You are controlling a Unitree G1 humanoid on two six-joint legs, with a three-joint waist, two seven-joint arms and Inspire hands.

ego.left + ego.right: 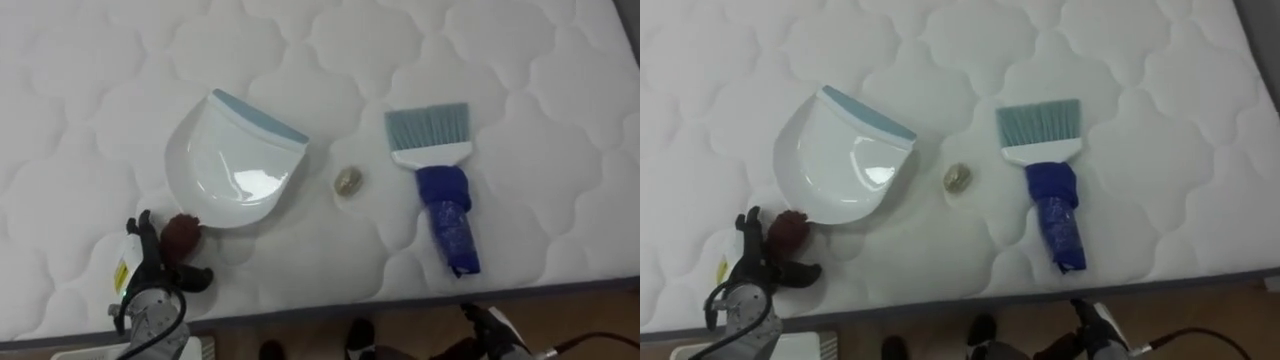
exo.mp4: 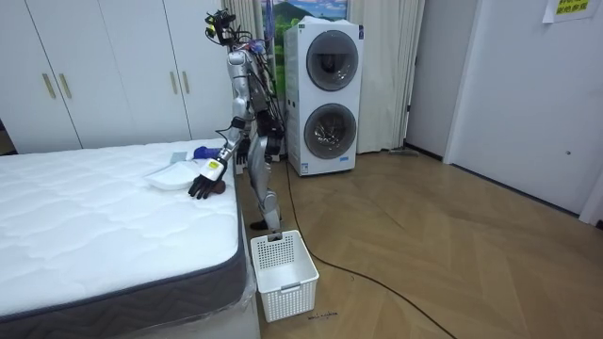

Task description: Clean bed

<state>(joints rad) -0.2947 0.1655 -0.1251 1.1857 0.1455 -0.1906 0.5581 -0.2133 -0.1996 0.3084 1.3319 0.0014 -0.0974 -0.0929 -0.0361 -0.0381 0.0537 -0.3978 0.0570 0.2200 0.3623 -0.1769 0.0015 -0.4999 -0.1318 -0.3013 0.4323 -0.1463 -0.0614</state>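
While the left eye view looks straight down, a white quilted mattress point(image 1: 520, 60) spreads across it. On it lies a white plastic dustpan with a grey-blue lip point(image 1: 230, 165), the lip turned towards the far side and its dark red stub handle point(image 1: 182, 234) pointing at the near edge. Just beside the pan's right rim, not touching it, sits a small crumpled beige scrap point(image 1: 348, 180). Further right lies a hand brush with pale blue bristles, a white head and a blue wrapped handle point(image 1: 440, 180), bristles away from the robot, well apart from the pan. The left hand point(image 1: 152, 262) rests at the lower left with the dark red handle between its straight dark fingers and its outstretched thumb; nothing is clasped round the handle.

Seen in the room view, the robot stands upright at the long side of the bed near its corner, the left arm stretched down to the mattress at the pan's handle. A white plastic slotted basket point(image 2: 292, 292) stands on the wooden floor point(image 2: 452, 245) by the bed's corner; behind the robot are a white stacked washer and dryer point(image 2: 325, 99) and, at the room view's left, white wardrobe doors point(image 2: 94, 75).

From the right eye view, the right hand point(image 1: 1095, 322) pokes in at the bottom edge below the mattress border, and I cannot tell how its fingers are set.
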